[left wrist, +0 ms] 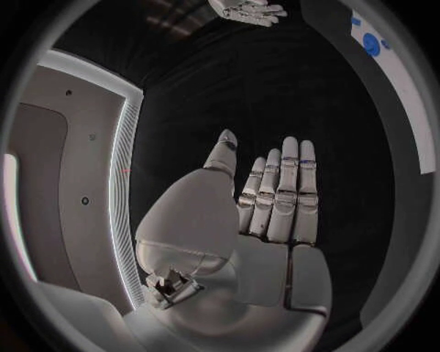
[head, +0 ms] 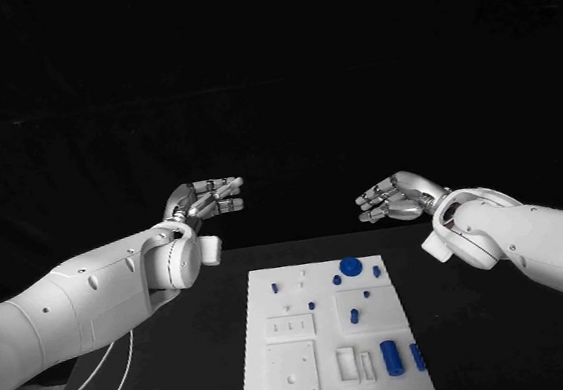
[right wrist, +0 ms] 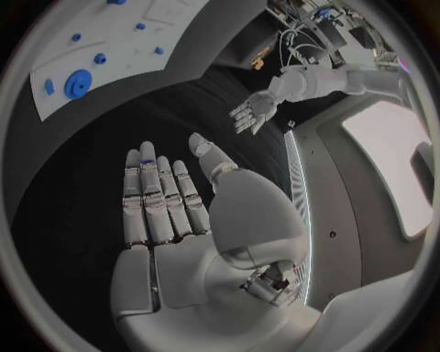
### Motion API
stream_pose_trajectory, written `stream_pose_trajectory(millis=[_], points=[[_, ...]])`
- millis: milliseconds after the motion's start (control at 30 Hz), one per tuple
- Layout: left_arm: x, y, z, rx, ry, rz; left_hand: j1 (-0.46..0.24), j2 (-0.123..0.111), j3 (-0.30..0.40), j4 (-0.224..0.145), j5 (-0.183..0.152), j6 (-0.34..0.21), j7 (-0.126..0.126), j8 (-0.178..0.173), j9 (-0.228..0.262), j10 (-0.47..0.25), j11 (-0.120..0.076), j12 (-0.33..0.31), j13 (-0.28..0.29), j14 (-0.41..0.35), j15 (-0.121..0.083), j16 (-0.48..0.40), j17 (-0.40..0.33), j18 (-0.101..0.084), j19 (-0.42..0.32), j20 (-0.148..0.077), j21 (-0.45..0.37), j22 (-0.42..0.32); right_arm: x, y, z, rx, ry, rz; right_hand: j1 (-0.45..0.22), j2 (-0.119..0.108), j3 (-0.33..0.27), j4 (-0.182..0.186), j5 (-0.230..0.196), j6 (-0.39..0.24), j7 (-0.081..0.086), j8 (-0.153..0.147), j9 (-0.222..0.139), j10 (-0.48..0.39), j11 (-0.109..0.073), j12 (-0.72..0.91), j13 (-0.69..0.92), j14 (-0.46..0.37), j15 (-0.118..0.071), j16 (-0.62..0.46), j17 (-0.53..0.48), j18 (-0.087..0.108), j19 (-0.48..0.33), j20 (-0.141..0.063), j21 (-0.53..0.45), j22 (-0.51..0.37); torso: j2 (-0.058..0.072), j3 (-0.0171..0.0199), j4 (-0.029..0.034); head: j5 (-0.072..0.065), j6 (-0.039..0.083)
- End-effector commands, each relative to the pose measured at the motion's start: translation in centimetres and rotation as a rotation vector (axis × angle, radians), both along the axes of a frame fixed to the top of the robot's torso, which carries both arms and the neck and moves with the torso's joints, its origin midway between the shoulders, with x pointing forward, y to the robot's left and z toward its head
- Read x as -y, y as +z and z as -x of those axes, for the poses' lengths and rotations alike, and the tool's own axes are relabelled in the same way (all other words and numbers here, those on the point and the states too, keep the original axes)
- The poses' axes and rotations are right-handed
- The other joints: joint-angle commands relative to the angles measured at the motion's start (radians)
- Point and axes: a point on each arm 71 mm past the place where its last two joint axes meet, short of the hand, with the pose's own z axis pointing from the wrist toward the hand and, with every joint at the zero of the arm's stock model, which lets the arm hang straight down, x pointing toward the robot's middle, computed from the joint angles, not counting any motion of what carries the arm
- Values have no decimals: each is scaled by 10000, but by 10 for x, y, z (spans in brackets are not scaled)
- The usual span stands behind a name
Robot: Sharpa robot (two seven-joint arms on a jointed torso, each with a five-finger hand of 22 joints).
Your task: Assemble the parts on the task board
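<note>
Hovering empty beyond the task board (head: 291, 376): both robot hands.

Both arms were raised w/ hands held up and well apart, fingertips pointing toward each other. The left arm (head: 80, 300) came in from the left edge, its left hand (head: 209, 199) lifted, fingers out straight and close together, thumb set apart, holding nothing. The right arm (head: 554, 246) came in from the right edge; the right hand (head: 396, 196) was likewise flat and empty, fingers side by side, thumb angled off. In the left wrist view the palm (left wrist: 266, 220) faced the camera, fingers extended; same in the right wrist view (right wrist: 174, 220)
</note>
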Motion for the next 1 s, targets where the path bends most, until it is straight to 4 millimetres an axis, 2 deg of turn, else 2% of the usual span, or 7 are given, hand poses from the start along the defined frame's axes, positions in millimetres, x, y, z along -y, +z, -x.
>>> stream_pose_trajectory(millis=[33,100,300,400,500,833,1000], points=[[10,7,6,292,-534,185,-23,102,9,-76,39,20,11,15,17,28,-4,48,10,32,9,-26,-9,-112,-26,-60,42,-21,-9,-3,3,809,784,2852,-27,-456,244,-61,155,930,-218,49,43,785,-380,81,34,2738,-846,1170,848,314,2827,-811,1138,330,279,-67,173,-103,34],[15,9,10,272,-768,292,-18,117,6,-98,56,-10,13,12,15,19,-2,46,9,32,9,-25,-8,-111,-27,-61,47,-32,-13,-5,4,887,1014,3607,-74,-490,44,-65,141,1055,-282,36,40,1108,-475,56,30,2746,-951,3101,1865,661,3644,-843,1586,553,345,-94,251,-156,27],[29,15,21,212,-1382,569,-34,140,-18,-166,66,-45,19,12,14,4,5,48,10,0,19,-30,-12,-112,-35,-55,63,-60,-25,-8,5,1189,1416,5032,-369,-683,500,-82,386,1032,-359,44,43,1165,-530,76,37,2411,-959,6745,3888,1186,4376,-773,2924,1595,606,-186,446,-250,87],[34,18,26,183,-1630,670,-34,140,-18,-166,66,-45,19,12,14,4,5,48,10,0,19,-30,-12,-112,-35,-55,63,-60,-29,-8,6,1288,1457,5535,-498,-743,565,-52,430,863,-388,34,41,1031,-501,69,39,2224,-913,7716,4274,1136,4644,-899,3250,1910,707,-219,532,-298,89],[37,21,30,173,-1826,742,-60,163,-35,-217,67,-66,23,12,14,-5,9,48,10,-24,26,-31,-14,-104,-39,-50,83,-79,-33,-9,6,1372,1443,5905,-649,-781,691,-48,560,832,-394,38,43,1059,-518,74,42,2099,-932,8028,4213,605,4946,-1305,3833,2413,794,-257,591,-342,62],[46,36,41,275,-2357,844,-118,150,-62,-277,69,-150,44,9,10,-95,40,46,9,-113,59,-38,-21,-89,-72,-24,100,-97,-48,-6,9,2356,1266,7705,-495,-1177,1858,-35,159,1023,-358,35,40,730,-431,75,38,1995,-868,8535,3967,785,4823,-1234,4332,3327,1108,-369,765,-603,211],[52,44,46,388,-2615,876,-124,146,-60,-299,69,-174,48,8,9,-119,49,48,10,-141,69,-37,-23,-79,-81,-13,107,-100,-52,-9,9,2688,1156,8346,-349,-1268,1766,-2,93,891,-420,35,36,439,-371,75,34,1977,-820,8603,3885,829,4899,-1182,4190,3394,1237,-374,829,-665,233]])
